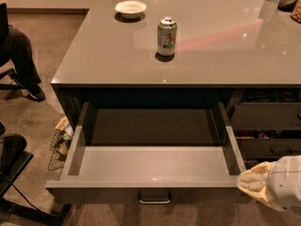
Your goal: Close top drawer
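The top drawer [94, 191] is pulled far out from under the grey counter [225, 55]. Its pale grey inside is empty. Its dark front panel faces me along the bottom of the camera view, with a small metal handle [154, 199] at its middle. My gripper [270, 186], wrapped in a cream cover on a white arm, is at the lower right. It is just beside the front right corner of the drawer, at the level of the front panel. I cannot tell if it touches the drawer.
A drink can [166, 36] and a white bowl [130, 7] stand on the counter. Slimmer dark drawers [265, 116] are on the right. A wire basket [59, 145] lies on the floor at the left, near a chair base [11, 159] and a seated person's leg [21, 55].
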`<state>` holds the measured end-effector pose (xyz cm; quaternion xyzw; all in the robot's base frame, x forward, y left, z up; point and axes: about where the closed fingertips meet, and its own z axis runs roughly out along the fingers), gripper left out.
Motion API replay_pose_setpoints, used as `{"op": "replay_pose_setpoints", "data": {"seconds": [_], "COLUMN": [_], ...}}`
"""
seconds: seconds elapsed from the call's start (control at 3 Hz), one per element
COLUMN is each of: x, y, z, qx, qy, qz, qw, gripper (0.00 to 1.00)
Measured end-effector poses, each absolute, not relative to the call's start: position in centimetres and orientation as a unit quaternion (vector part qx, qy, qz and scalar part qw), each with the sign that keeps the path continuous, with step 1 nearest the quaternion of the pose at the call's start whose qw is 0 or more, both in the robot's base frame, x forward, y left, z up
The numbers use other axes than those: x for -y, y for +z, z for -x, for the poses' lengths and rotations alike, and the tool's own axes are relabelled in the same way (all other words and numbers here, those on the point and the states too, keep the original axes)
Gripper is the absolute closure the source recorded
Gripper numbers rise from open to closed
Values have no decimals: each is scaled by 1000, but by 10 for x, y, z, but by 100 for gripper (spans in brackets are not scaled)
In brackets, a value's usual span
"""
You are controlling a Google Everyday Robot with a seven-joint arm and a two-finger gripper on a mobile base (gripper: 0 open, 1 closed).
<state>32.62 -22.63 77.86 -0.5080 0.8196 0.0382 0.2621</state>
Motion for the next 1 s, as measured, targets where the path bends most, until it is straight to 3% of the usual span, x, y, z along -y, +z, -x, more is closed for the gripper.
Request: {"op": "replay_pose_setpoints", "data": {"seconds": [1.0], "x": [184], "y": [651], "z": [-328], "qx": [-815], "qy": [143], "qz": [480], "qw": [292], "gripper": [100]}}
